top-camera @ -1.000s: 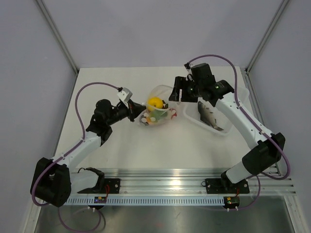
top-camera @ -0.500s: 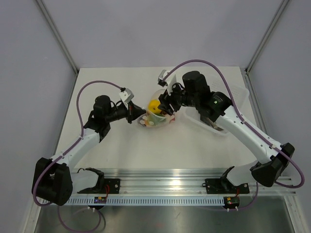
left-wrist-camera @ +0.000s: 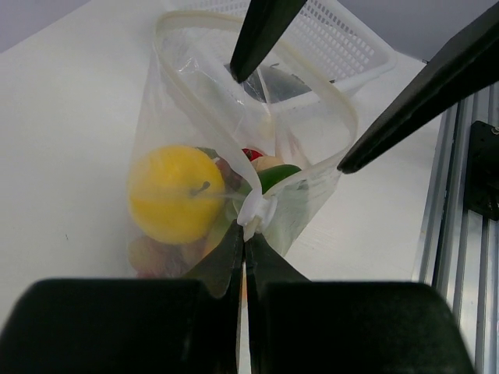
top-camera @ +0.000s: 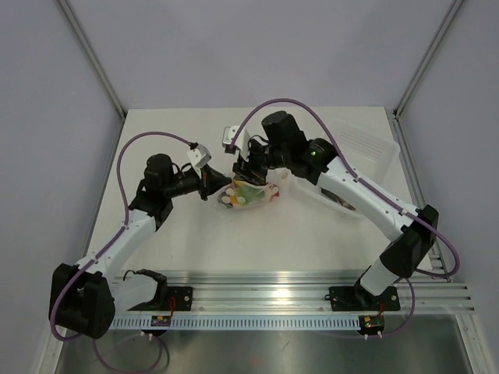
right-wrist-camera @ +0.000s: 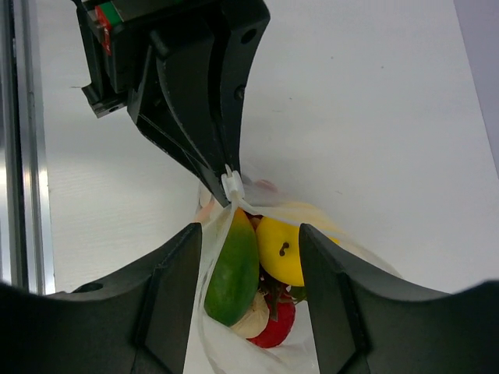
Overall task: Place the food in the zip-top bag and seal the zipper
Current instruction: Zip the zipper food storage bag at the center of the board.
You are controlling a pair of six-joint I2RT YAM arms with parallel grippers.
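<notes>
The zip-top bag (top-camera: 246, 195) stands mid-table with its mouth open, and also shows in the left wrist view (left-wrist-camera: 234, 148). The food is inside it: a yellow lemon (left-wrist-camera: 175, 195), a green piece (right-wrist-camera: 234, 269), a red piece (right-wrist-camera: 277, 327) and a cream piece. The pale zipper (left-wrist-camera: 312, 93) rings the mouth, with a white slider (right-wrist-camera: 232, 185) at its end. My left gripper (top-camera: 221, 187) is shut on the bag's edge just below the slider (left-wrist-camera: 257, 209). My right gripper (top-camera: 248, 173) is open right above the mouth, one finger (right-wrist-camera: 168, 296) on each side of the food.
A rigid white basket (top-camera: 373, 156) lies to the right of the bag, and a grey fish (top-camera: 343, 201) in it is partly hidden by my right arm. The aluminium rail (top-camera: 257, 284) runs along the near table edge.
My right arm has swung left from over the basket to above the bag's mouth. The left gripper and the bag have hardly moved.
</notes>
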